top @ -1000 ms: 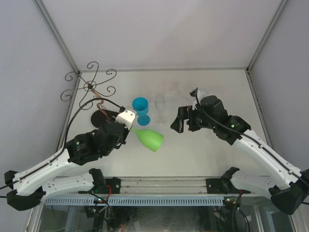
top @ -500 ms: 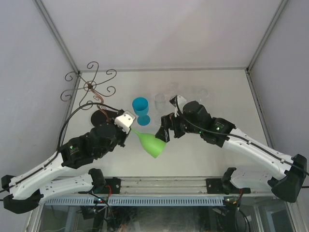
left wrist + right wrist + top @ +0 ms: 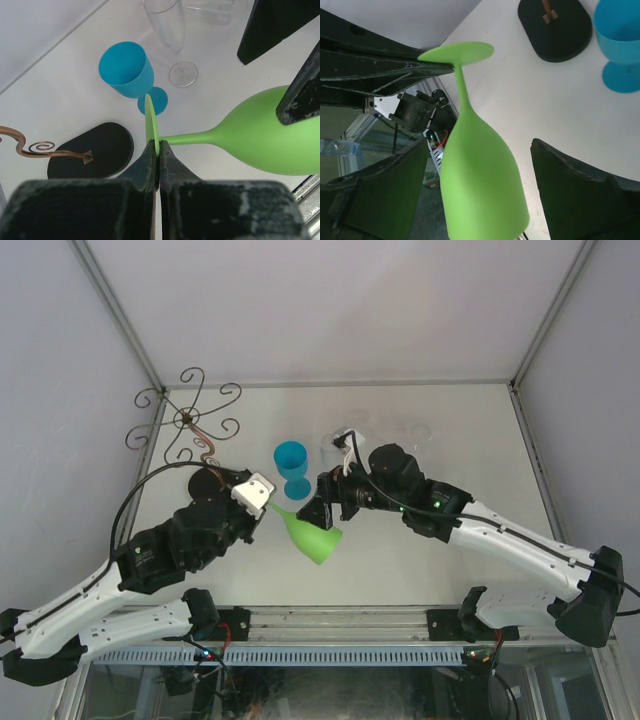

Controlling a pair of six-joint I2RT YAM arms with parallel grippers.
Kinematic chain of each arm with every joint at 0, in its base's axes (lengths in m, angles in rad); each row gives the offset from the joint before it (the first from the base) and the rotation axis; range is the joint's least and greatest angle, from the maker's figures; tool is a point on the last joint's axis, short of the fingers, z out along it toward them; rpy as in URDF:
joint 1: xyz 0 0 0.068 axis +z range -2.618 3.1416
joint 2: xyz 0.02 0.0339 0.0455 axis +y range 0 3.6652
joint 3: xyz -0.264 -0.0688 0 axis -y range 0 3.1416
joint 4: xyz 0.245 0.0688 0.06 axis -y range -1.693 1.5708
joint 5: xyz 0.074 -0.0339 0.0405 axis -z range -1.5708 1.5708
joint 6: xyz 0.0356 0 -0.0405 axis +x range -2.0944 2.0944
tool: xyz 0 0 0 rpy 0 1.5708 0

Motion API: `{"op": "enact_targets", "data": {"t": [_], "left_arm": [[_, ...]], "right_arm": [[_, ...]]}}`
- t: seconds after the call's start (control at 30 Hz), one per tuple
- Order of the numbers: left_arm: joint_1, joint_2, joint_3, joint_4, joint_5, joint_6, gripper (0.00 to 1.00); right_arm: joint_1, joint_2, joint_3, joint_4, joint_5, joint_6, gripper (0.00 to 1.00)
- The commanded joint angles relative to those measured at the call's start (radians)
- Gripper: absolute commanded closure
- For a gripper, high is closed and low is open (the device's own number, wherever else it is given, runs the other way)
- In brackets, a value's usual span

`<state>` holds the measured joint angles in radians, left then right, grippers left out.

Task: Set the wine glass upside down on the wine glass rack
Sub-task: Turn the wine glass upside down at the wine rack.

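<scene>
Grip: left hand [image 3: 158, 146] clamped on wine glass [image 3: 250, 136] foot | right hand [image 3: 482, 186] spread astride bowl

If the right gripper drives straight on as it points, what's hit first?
The right gripper would likely meet the bowl of the green wine glass, which sits between its open fingers; the left gripper holds the glass's foot. Depth is uncertain.

right gripper [image 3: 322, 510]: moved left from the table's right-middle to the green wine glass [image 3: 318, 538], open jaws now either side of its bowl | glass: bowl swung toward near edge
</scene>
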<state>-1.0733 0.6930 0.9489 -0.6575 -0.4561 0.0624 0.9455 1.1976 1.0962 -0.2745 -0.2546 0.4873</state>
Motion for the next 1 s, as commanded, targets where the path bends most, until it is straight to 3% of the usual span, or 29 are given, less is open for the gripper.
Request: {"op": "enact_targets", "data": {"t": [0.0,0.47,0.73,0.97], "left_arm": [[-0.001,-0.007,-0.023,0.060,0.030,0.048,1.00],[-0.002,-0.015,-0.036,0.061,0.128,0.086,1.00],[-0.002,-0.013,-0.037,0.053,0.160,0.096,1.00],[-0.001,-0.014,-0.039,0.050,0.156,0.098,1.00]], "right_arm": [[0.035,0.031,0.050,0.102,-0.065,0.011,0.19],[0.066,0.145,0.091,0.137,-0.115,-0.036,0.36],[0.066,0.224,0.124,0.133,-0.145,-0.034,0.55],[0.067,0.234,0.125,0.123,-0.138,-0.033,0.66]]}}
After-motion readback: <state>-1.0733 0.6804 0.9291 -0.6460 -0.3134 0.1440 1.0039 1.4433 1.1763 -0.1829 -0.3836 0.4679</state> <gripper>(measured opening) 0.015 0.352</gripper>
